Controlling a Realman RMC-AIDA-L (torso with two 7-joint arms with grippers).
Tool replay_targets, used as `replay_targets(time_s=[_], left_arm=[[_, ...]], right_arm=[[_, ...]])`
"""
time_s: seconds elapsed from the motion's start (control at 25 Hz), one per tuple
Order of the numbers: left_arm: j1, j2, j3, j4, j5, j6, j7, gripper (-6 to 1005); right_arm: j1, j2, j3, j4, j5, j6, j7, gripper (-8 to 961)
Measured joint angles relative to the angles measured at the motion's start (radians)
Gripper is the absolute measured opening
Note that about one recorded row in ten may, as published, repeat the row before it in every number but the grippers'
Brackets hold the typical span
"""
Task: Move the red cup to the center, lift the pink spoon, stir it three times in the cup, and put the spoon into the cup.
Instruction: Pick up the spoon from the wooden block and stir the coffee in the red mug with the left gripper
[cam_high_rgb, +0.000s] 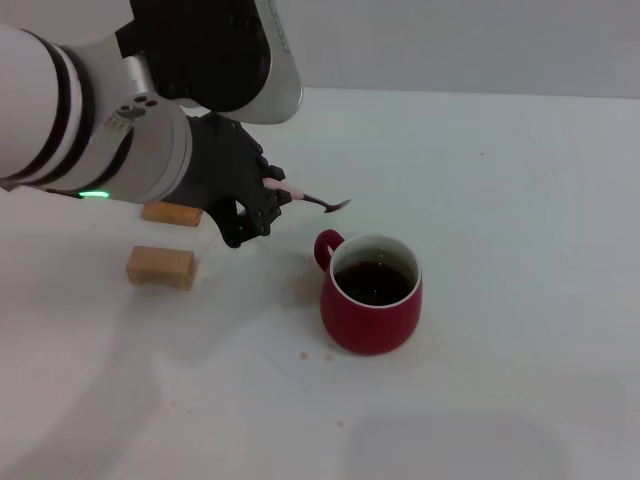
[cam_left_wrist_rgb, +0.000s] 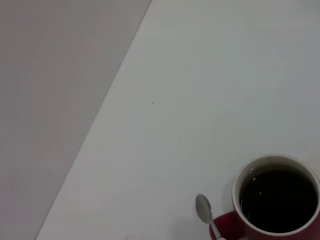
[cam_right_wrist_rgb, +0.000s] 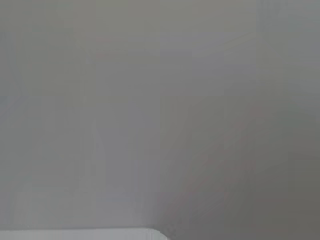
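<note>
Your left gripper (cam_high_rgb: 262, 205) pinching the thin pale pink spoon (cam_high_rgb: 312, 198) in the air, just left of and beyond your glossy dark-red ceramic mug (cam_high_rgb: 371, 294) mid-table, 2 tan wooden blocks (cam_high_rgb: 160, 266) far left.

The glossy dark-red ceramic mug (cam_high_rgb: 371, 296) stands on the white tabletop (cam_high_rgb: 520, 200), handle toward the rear left. The pale pink-handled metal spoon (cam_high_rgb: 312, 199) is held above the tabletop, behind the mug. Two tan wooden blocks (cam_high_rgb: 160, 267) lie left of the mug.
</note>
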Motion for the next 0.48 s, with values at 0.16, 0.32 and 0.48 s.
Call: replay_targets(time_s=[0.16,0.32,0.48], left_arm=[[0.0,0.0,0.003,-0.001,0.0,0.001,0.006,138],[0.006,0.0,0.018,0.0,0.001,0.001,0.015,138],[0.01,0.0,0.025,0.0,0.006,0.009,0.037,138]], right_arm=[[0.002,-0.001,0.0,-0.006,0.02,0.015,0.0,0],[0.002,-0.001,0.0,-0.009,0.02,0.021,0.0,0],[0.004,0.0,0.002,-0.01,0.021,0.023,0.0,0]])
